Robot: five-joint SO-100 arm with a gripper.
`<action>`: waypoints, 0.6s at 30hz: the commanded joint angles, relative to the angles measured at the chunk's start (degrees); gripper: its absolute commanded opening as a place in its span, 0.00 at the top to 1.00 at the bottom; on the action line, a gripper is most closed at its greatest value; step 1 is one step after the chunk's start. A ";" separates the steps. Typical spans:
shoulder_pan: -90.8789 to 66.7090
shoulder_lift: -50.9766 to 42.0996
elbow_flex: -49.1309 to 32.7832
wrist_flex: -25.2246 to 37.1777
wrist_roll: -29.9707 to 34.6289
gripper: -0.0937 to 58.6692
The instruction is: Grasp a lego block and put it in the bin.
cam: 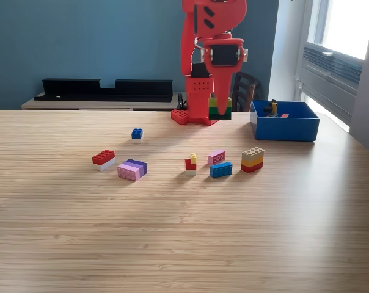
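While the red arm hangs above the table's (172, 244) far edge, its claw (220, 105) is closed on a stacked yellow, green and dark lego block (220, 108), held clear of the wood. Just beside it, near the far right corner, sits the blue bin (285, 128).

Bright red plastic arm (212, 36), black motor face, perforated red base, perhaps screws

A wooden table (172, 244) fronts a teal wall (80, 43), a black tray (105, 90) on a sideboard behind.
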 commanded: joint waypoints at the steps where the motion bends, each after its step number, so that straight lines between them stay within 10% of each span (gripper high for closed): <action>1: -11.60 9.93 6.77 0.79 1.14 1.00; 18: -46.76 11.95 12.22 1.93 4.13 1.00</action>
